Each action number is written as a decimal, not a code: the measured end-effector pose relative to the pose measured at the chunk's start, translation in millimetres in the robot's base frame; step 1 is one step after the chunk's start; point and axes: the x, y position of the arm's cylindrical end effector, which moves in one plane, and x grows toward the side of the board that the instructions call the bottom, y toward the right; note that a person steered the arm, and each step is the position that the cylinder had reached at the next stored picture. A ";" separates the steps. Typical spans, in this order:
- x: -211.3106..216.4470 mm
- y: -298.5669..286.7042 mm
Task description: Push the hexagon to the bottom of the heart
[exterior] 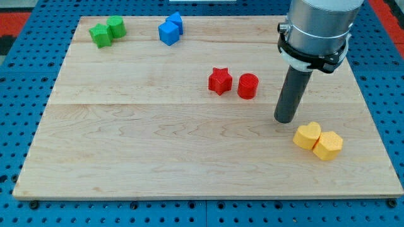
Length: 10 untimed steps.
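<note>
We counted eight small coloured blocks on the pale wooden board [126, 145], lying in four pairs. Two green blocks sat touching at the upper left of the frame: a green block of unclear shape [100, 35] and a green rounded block [116, 26]. Two blue blocks sat touching at the upper centre: a blue cube-like block [168, 33] and a second blue block [176, 21] just behind it. Two red blocks lay near the middle: a red star block [219, 81] and a red cylinder block [248, 86] just beside it, with a slight gap between them. Two yellow blocks touched at the lower right: the yellow heart block [307, 135] and the yellow hexagon block [328, 145]. The hexagon lay against the heart's right side, slightly lower in the frame.

Our one arm came down from the upper right of the frame as a wide grey cylinder [319, 28] with a black collar, ending in a straight dark rod held upright. Our tip [285, 120] rested on the board just up and left of the heart, apart from it, and right of the red cylinder. We had no jaws to report: the arm ended in the bare rod, grasping nothing.
</note>
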 end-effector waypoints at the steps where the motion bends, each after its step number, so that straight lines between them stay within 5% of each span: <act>1: 0.0 0.0; 4: -28.6 67.6; 5: 22.7 130.0; 6: 76.7 130.8; 10: 60.0 65.6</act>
